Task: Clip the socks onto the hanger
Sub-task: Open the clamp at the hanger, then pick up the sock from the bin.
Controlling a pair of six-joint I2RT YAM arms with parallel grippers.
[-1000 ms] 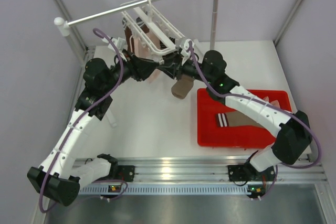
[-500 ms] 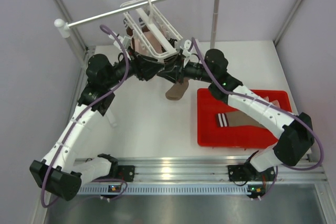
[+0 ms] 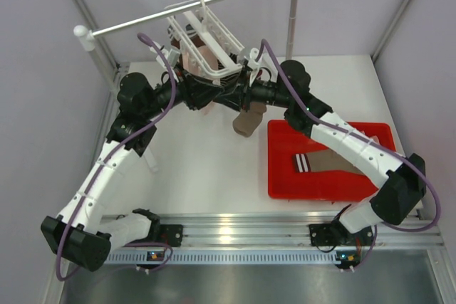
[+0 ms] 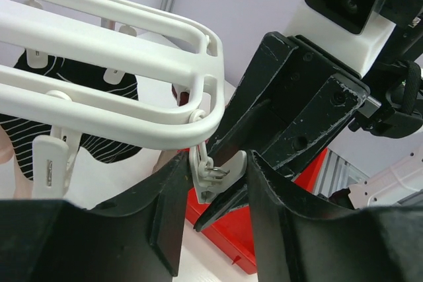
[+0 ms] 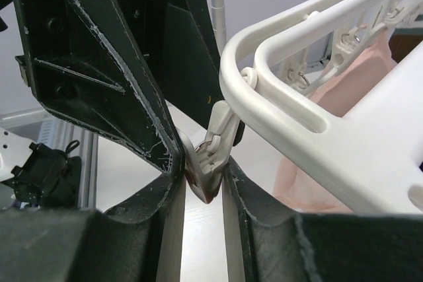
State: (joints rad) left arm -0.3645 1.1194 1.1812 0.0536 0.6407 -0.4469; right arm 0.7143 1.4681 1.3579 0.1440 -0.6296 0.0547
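The white hanger hangs tilted from the rail, with a pink sock and a striped dark cuff clipped on it. Both grippers meet under its near corner. My left gripper is shut on a white corner clip, one finger on each side. My right gripper is closed, and that clip's mouth sits between its fingertips with no cloth in it. A taupe-brown sock hangs under the right gripper. The hold on it is hidden.
A red tray at the right holds another brown sock with a striped cuff and a pale one. The long white rail on poles spans the back. Grey walls close both sides.
Both arms have shifted a little under the hanger. The hanger has rocked. The hanging brown sock swung left, then back right.
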